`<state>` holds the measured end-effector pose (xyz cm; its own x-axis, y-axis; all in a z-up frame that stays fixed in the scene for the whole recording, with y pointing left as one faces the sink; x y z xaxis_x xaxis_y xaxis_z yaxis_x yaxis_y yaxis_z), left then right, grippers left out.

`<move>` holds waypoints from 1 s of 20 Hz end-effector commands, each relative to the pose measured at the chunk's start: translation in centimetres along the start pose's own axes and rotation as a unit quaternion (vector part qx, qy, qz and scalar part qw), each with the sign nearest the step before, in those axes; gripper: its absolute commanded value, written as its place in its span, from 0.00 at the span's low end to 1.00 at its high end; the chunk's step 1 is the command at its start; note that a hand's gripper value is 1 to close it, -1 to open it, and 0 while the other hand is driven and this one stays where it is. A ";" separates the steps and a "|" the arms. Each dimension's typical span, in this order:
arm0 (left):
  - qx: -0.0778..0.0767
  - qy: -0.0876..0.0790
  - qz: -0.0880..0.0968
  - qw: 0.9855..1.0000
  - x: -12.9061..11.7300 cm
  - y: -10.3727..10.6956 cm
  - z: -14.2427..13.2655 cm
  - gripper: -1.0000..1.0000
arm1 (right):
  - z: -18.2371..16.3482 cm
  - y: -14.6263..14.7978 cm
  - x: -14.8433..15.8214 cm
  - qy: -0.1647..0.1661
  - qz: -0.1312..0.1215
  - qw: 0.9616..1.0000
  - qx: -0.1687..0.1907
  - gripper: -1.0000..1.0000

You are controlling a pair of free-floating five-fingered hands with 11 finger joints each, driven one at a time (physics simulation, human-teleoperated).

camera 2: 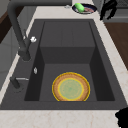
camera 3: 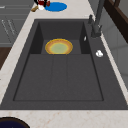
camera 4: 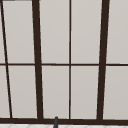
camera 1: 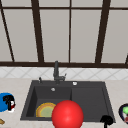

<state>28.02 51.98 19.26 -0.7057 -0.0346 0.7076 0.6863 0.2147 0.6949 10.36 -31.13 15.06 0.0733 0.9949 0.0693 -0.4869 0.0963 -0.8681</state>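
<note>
Front view: the left hand (camera 1: pixel 9 101) hangs over the blue plate (camera 1: pixel 3 102) at the left edge of the tabletop (camera 1: pixel 13 86), beside a small red and white item whose kind cannot be told. Its fingers look curled, but whether they grip anything cannot be told. The right hand (camera 1: pixel 107 120) hovers at the front right corner of the sink (camera 1: pixel 87 97), above the rim, with fingers bent downward and holding nothing. Just to its right, near the tabletop's right edge, stands a dark bowl (camera 1: pixel 124 113) holding a green piece and something reddish.

A large red ball (camera 1: pixel 67 115) shows in front of the sink, overlapping the yellow plate (camera 1: pixel 45 109) in this view.

Left side view: the yellow plate (camera 2: pixel 71 87), orange-rimmed with a green centre, lies flat on the floor of the deep basin. The ribbed drainer half (camera 2: pixel 67 33) beyond it is bare. The tap (camera 2: pixel 17 32) rises from the back rim, its spout reaching over the sink.

Right side view: the blue plate (camera 3: pixel 56 6) lies on the far tabletop, well apart from the sink.

No writing or labels can be read.
</note>
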 end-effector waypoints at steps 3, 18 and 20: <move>0.035 0.003 -0.003 0.999 -0.1 -2.3 1.1 1.00 | 0.0 0.0 0.0 0.000 0.000 1.000 0.000 0.50; 0.046 -0.026 -0.048 0.997 -5.0 -5.0 3.2 1.00 | 0.0 0.0 0.0 0.000 0.000 1.000 0.000 0.50; 0.045 -0.034 -0.046 0.997 -4.8 -5.5 3.7 1.00 | 0.0 0.0 0.0 0.000 0.000 1.000 0.000 0.50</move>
<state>27.36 53.94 13.51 -0.7180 0.0196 0.6958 0.6741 0.2688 0.6880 10.36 -31.13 15.06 0.0733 0.9949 0.0693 -0.4869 0.0963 -0.8681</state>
